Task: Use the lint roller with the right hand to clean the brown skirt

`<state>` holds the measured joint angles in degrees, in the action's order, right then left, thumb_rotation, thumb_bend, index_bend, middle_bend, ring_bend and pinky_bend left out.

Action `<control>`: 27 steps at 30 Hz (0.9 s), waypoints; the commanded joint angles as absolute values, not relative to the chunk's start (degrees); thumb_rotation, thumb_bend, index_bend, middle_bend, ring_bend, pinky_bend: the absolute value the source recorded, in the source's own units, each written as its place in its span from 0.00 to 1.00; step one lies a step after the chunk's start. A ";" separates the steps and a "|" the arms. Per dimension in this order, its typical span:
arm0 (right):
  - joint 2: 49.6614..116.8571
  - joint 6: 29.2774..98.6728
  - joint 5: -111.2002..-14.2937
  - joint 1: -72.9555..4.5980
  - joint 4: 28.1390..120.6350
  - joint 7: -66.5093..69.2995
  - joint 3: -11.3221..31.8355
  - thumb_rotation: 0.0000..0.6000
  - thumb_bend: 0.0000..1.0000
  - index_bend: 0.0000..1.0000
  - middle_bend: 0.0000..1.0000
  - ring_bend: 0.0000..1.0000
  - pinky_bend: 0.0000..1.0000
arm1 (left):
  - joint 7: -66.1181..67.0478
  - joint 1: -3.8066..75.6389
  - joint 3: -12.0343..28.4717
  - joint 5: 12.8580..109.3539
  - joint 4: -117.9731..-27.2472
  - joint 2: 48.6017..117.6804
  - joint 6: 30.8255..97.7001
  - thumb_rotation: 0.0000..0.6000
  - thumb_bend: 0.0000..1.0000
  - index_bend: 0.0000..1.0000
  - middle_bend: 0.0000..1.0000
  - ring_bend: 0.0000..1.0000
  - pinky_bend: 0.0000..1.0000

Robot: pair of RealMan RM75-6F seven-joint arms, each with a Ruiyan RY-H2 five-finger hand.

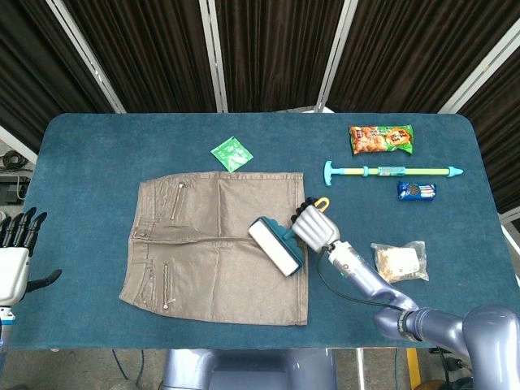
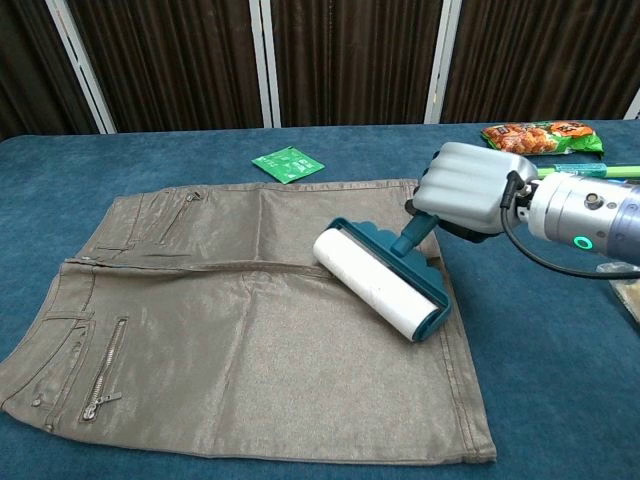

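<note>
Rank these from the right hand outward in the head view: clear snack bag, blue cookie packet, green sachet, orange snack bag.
From the right hand:
1. Clear snack bag, on its right, nearer the front edge.
2. Blue cookie packet, right and farther back.
3. Green sachet and orange snack bag, both toward the back: too close to call.
</note>
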<state>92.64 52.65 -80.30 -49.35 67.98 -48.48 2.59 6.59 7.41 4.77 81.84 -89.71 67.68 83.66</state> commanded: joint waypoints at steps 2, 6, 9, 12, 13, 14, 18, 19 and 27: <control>93.54 52.59 -81.83 -50.41 71.32 -51.60 2.36 1.00 0.96 0.48 0.52 0.41 0.40 | 6.28 7.39 4.81 81.73 -89.66 67.52 83.63 1.00 0.00 0.00 0.00 0.00 0.00; 95.39 51.36 -82.29 -51.84 74.65 -54.94 2.63 1.00 0.96 0.48 0.52 0.41 0.40 | 5.98 7.36 4.83 81.54 -89.51 67.42 83.53 1.00 0.00 0.00 0.00 0.00 0.00; 97.43 50.16 -82.18 -52.98 76.57 -57.79 2.92 1.00 0.96 0.48 0.52 0.41 0.40 | 5.85 7.35 4.80 81.51 -89.41 67.37 83.49 1.00 0.00 0.00 0.00 0.00 0.00; 99.45 48.97 -81.66 -53.94 78.27 -60.19 3.20 1.00 0.96 0.48 0.52 0.41 0.40 | 5.83 7.35 4.80 81.32 -89.19 67.40 83.35 1.00 0.00 0.00 0.00 0.00 0.00; 99.86 48.72 -81.42 -54.11 78.58 -60.67 3.29 1.00 0.96 0.48 0.52 0.41 0.40 | 5.79 7.36 4.82 81.24 -89.16 67.40 83.29 1.00 0.00 0.00 0.00 0.00 0.00; 100.61 48.28 -81.06 -54.43 79.10 -61.32 3.45 1.00 0.96 0.48 0.52 0.41 0.40 | 5.72 7.38 4.86 81.10 -89.09 67.39 83.21 1.00 0.00 0.00 0.00 0.00 0.00; 103.06 47.53 -79.62 -55.07 80.08 -63.11 3.97 1.00 0.96 0.48 0.52 0.41 0.40 | 5.35 7.37 4.97 80.78 -88.83 67.31 83.04 1.00 0.00 0.00 0.00 0.00 0.00; 103.49 47.45 -79.33 -55.18 80.01 -63.54 4.01 1.00 0.97 0.48 0.52 0.41 0.40 | 5.28 7.38 4.97 80.75 -88.79 67.28 83.00 1.00 0.00 0.00 0.00 0.00 0.00; 102.99 48.44 -78.43 -54.77 78.16 -64.48 3.92 1.00 0.96 0.48 0.52 0.41 0.40 | 4.85 7.40 4.99 80.52 -88.49 67.21 82.77 1.00 0.00 0.00 0.00 0.00 0.00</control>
<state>103.26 48.20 -78.58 -54.92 78.41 -64.52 3.88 4.86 7.39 4.99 80.52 -88.49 67.21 82.77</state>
